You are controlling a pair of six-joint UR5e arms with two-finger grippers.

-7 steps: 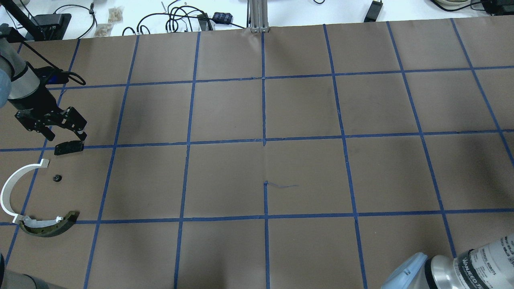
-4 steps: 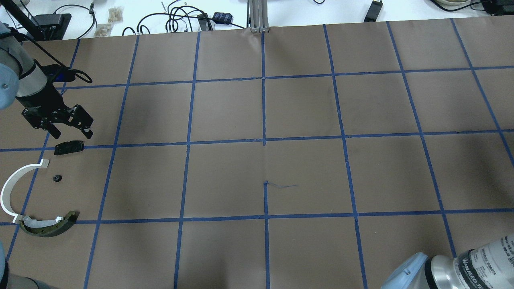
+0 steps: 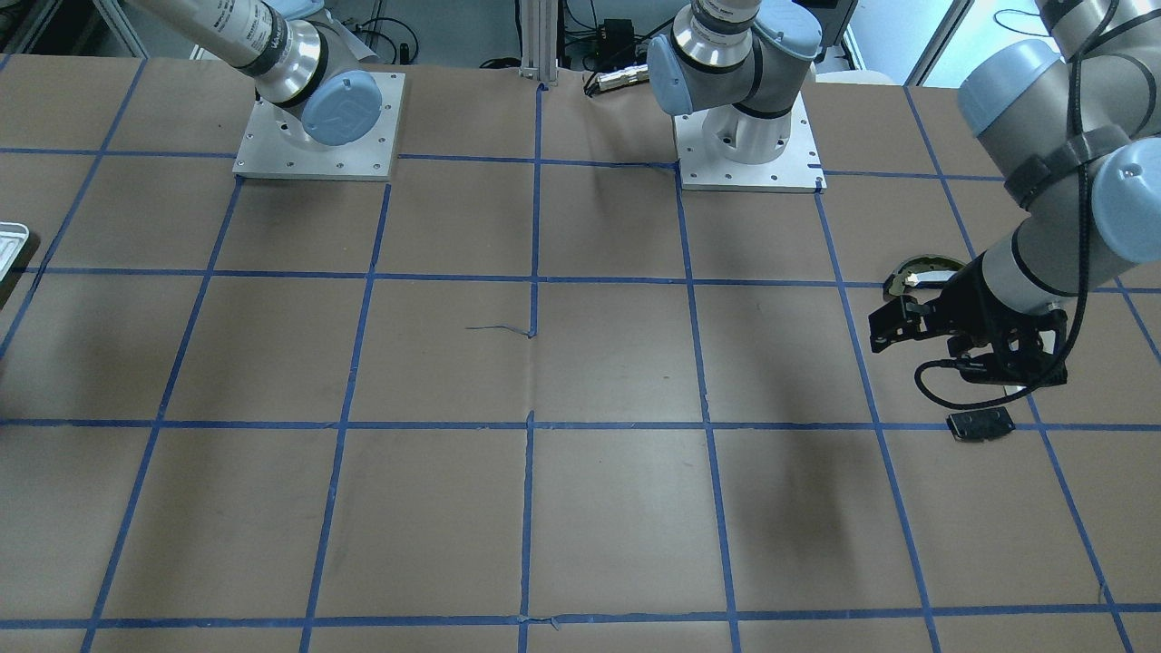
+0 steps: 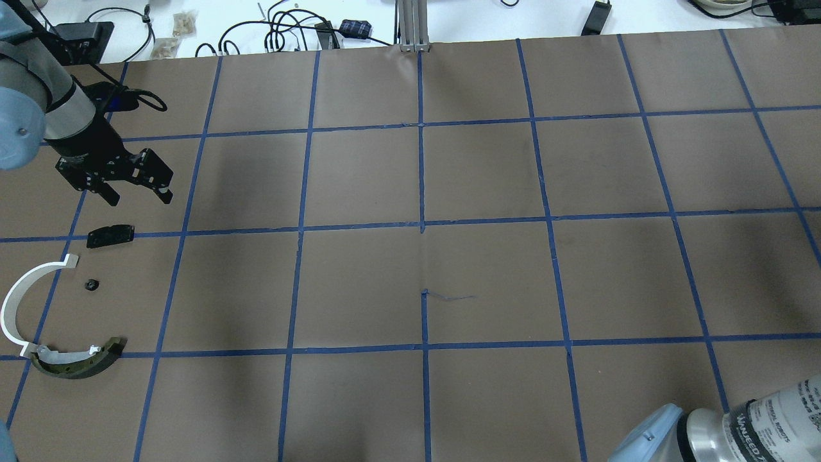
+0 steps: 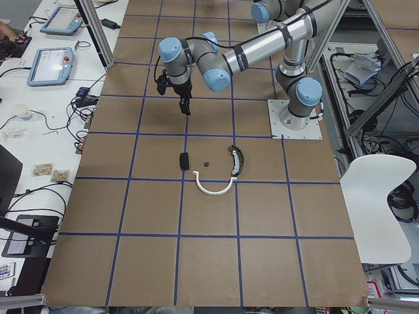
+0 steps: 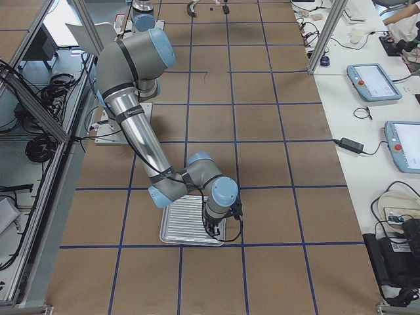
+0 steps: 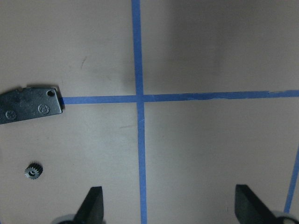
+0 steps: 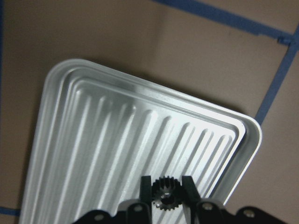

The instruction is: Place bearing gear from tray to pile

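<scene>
In the right wrist view my right gripper [image 8: 164, 186] is shut on a small dark bearing gear [image 8: 163, 192], low over the ribbed silver tray [image 8: 252, 135]. The tray also shows in the exterior right view [image 6: 184, 226] under that gripper. The pile lies at the overhead view's left: a white arc strip [image 4: 16, 298], a dark curved piece [image 4: 77, 364], a flat black plate [image 4: 110, 235] and a tiny gear [image 4: 92, 283]. My left gripper [image 4: 139, 194] is open and empty, above the table just beyond the black plate [image 7: 28, 105].
Blue tape lines grid the brown table cover [image 4: 423, 256]. Cables and small boxes [image 4: 288, 29] lie along the far edge. The arm bases [image 3: 748, 136] stand at the robot's side. The tray's corner [image 3: 9, 245] shows at the front-facing view's left edge.
My left arm has risen and drawn away from the black plate, toward the far side and a little right. Its jaws stay open. The pile parts have not moved.
</scene>
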